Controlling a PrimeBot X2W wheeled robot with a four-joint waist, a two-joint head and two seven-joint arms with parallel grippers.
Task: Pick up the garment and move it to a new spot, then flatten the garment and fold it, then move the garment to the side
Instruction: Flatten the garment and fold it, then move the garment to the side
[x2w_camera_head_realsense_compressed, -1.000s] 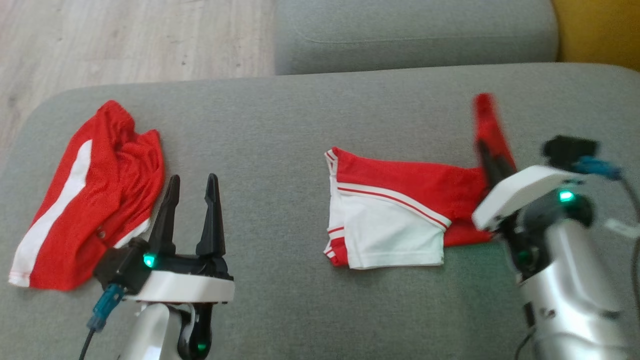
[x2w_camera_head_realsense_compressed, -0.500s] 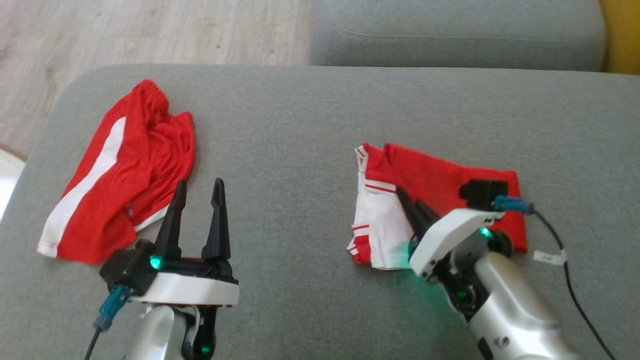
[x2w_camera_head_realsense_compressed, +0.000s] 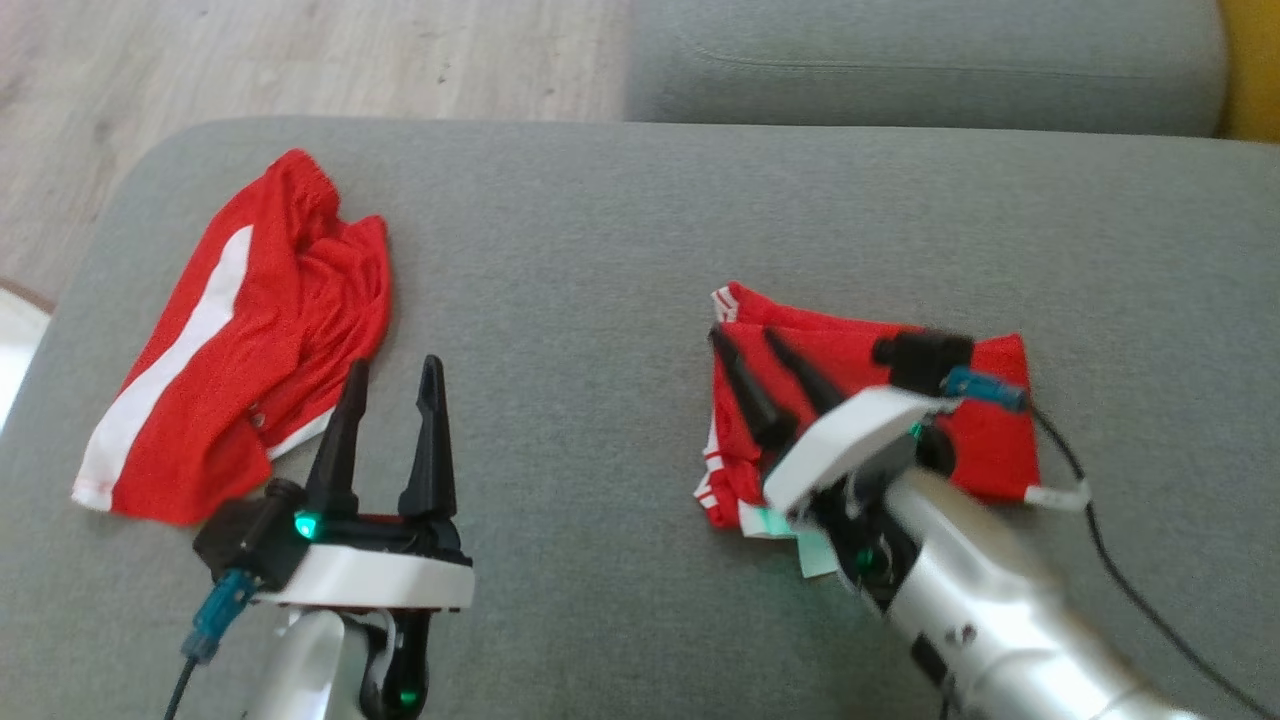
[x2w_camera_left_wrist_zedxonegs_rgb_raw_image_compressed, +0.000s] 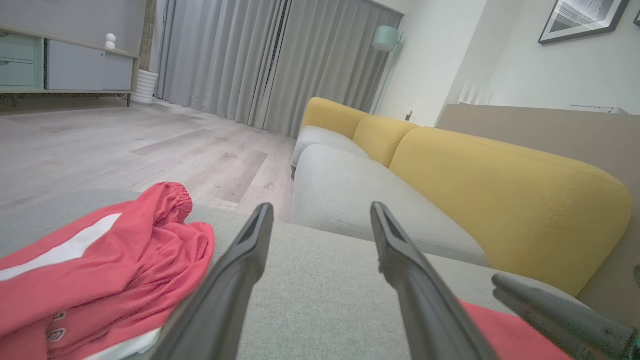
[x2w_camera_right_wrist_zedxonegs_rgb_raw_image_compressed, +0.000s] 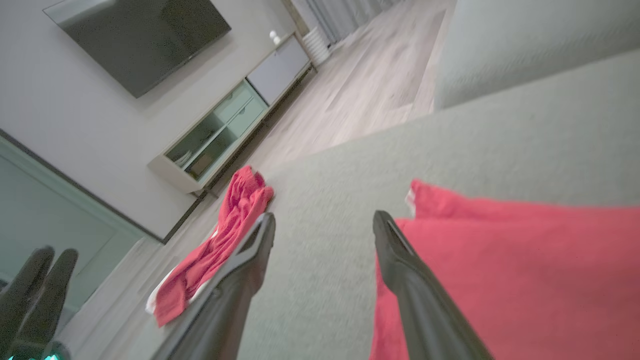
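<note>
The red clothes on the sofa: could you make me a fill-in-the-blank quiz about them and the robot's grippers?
1. The right gripper, at the folded garment, is ____, holding nothing.
2. The crumpled garment has a broad stripe coloured ____.
3. Both garments lie on a cushion coloured ____.
4. The sofa backrest is coloured ____.
Missing words: open; white; grey; yellow.

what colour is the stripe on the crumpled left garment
White stripe on red garment; best in head view.
</note>
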